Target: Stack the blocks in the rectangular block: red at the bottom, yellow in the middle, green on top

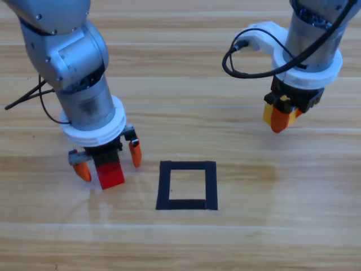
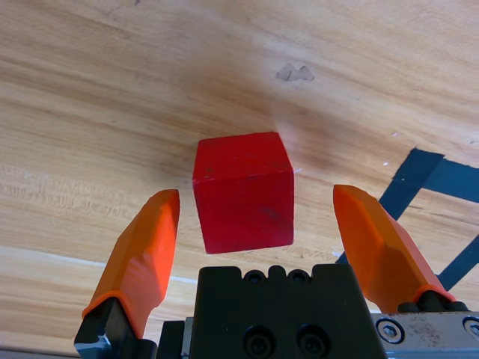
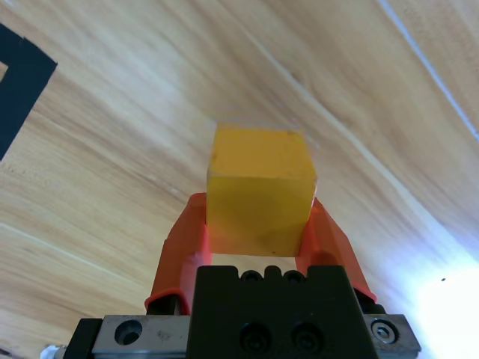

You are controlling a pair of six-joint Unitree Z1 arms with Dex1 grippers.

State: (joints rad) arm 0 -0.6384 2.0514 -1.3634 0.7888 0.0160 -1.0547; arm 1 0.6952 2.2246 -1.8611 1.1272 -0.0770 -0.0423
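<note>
The red cube (image 1: pixel 111 174) is sat on the table (image 1: pixel 271 186) just left of the black tape rectangle (image 1: pixel 187 185) — right between the spread fingers (image 2: pixel 142 258) of the left gripper (image 1: pixel 109 161), a gap left on both sides, nothing touching. The yellow cube (image 3: pixel 260 187) is pinched tight by the right gripper (image 1: pixel 279 119) — fingers (image 3: pixel 183 250) pressed against its two sides, well apart from the rectangle.

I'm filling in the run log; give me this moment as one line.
left gripper: open, straddling red cube left of tape square | right gripper: shut on yellow cube | square: empty
</note>
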